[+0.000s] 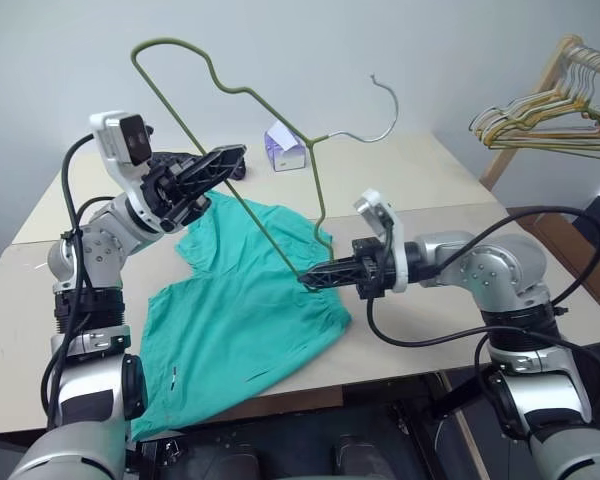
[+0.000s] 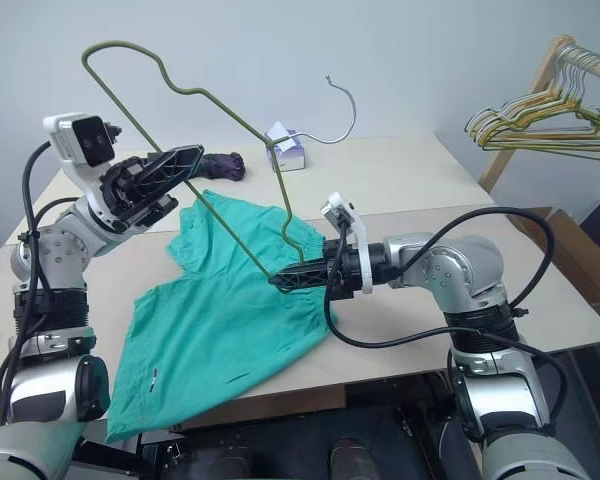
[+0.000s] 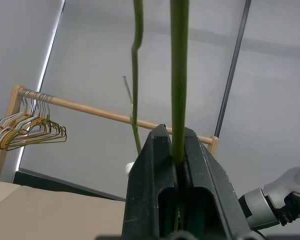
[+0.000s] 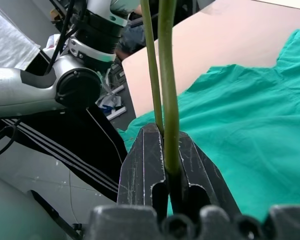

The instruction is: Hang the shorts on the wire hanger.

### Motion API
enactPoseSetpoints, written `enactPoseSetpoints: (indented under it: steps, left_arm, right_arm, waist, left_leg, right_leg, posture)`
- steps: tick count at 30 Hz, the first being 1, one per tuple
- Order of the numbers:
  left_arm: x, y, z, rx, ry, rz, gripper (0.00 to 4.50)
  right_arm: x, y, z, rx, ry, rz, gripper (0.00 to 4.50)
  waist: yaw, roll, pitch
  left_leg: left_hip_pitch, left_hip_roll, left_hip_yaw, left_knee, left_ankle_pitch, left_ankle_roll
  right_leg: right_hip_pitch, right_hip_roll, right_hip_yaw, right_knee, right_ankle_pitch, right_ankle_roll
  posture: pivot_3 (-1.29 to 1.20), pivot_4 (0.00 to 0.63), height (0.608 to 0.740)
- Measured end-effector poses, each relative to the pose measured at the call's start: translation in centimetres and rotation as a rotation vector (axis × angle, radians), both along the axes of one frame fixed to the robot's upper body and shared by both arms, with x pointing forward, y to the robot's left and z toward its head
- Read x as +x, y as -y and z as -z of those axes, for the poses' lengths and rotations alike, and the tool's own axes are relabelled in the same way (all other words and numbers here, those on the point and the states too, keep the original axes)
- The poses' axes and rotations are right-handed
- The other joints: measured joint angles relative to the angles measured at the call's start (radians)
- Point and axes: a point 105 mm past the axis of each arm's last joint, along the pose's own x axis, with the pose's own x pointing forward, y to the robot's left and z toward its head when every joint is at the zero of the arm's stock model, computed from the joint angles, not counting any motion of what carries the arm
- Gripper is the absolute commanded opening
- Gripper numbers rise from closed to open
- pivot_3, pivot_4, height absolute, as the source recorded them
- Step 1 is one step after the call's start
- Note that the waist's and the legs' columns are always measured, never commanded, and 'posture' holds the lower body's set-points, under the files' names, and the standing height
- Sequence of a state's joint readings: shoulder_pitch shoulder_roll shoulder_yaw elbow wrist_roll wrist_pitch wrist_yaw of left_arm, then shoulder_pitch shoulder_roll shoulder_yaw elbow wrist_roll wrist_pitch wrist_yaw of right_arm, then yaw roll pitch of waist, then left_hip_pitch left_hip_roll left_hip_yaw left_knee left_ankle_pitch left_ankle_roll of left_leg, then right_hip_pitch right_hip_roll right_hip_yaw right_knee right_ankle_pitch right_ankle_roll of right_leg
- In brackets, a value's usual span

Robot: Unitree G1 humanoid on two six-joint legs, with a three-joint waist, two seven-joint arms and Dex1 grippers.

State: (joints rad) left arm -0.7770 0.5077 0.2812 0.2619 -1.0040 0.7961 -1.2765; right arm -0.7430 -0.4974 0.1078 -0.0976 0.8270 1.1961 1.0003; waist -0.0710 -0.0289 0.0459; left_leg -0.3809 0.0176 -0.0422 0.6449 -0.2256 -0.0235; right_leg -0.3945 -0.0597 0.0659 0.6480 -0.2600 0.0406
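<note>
- One shorts (image 1: 242, 300), near on the table.
- One wire hanger (image 1: 242, 150).
- One bunch of hangers (image 1: 545, 125), far right.
- One small box (image 1: 285, 148), far.
- One dark umbrella (image 2: 220, 165), far.
- Two grippers: left (image 1: 228, 158), right (image 1: 315, 275).

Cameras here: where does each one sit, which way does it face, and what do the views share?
Left and right eye: on the head, looking down over both arms at the table, the shorts and the wire hanger.
Left wrist: along the left gripper, shut on the wire, facing a rack.
Right wrist: along the right gripper, shut on the wire, above the shorts.
Shared: the hanger.
</note>
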Motion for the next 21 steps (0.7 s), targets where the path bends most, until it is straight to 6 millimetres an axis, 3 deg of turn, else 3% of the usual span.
enactPoseSetpoints:
  steps: [7,12,15,17,19,21]
  left_arm:
    - [0.8,0.9,2.8,0.128,-0.073,-0.042,2.81]
    - [2.1,0.8,7.4,0.445,-0.153,-0.164,4.37]
    - [2.6,-0.9,10.3,0.597,-0.184,-0.254,4.44]
    - [3.1,-2.5,11.5,0.675,-0.173,-0.343,4.44]
    - [3.4,-5.1,12.9,0.791,-0.156,-0.459,4.44]
    - [3.1,-6.1,13.4,0.84,-0.137,-0.482,4.44]
  right_arm:
    - [0.6,0.0,-0.3,0.026,0.001,0.049,0.0]
    - [2.0,0.7,-2.1,0.132,0.029,0.167,0.0]
    - [2.7,2.1,-2.5,0.149,0.032,0.247,0.0]
    - [2.8,3.8,-1.5,0.111,0.01,0.308,0.0]
    - [2.6,6.5,1.2,0.01,-0.059,0.401,0.0]
    - [2.0,8.5,3.8,-0.11,-0.112,0.475,0.0]
  waist:
    - [0.0,0.0,0.0]
    - [-0.002,0.0,0.0]
    - [-0.001,0.0,0.0]
    - [0.003,0.0,0.0]
    - [0.008,0.0,0.0]
    - [0.013,0.0,0.0]
  left_leg:
    - [0.0,0.0,0.0,0.0,0.0,0.0]
    - [0.0,0.0,0.0,0.0,0.0,0.0]
    - [-0.002,0.0,0.0,0.0,0.0,0.0]
    - [-0.003,0.0,0.0,0.0,0.0,0.0]
    - [-0.006,0.0,0.0,0.0,0.0,0.0]
    - [-0.009,-0.001,0.0,0.0,0.0,0.0]
  right_leg:
    - [0.0,0.0,0.0,0.0,0.0,0.0]
    - [0.0,0.0,0.0,0.001,0.0,0.0]
    - [-0.003,0.0,0.0,0.001,0.0,0.0]
    - [-0.003,0.0,0.0,0.0,0.0,-0.001]
    - [-0.006,-0.001,0.0,0.0,0.0,0.0]
    - [-0.009,-0.001,0.0,0.0,0.0,-0.001]
  posture:
    - [-0.04,0.0,0.74]
    - [-0.04,0.0,0.74]
    - [-0.04,0.0,0.74]
    - [-0.04,0.0,0.74]
    - [-0.04,0.0,0.74]
    - [-0.03,0.0,0.74]
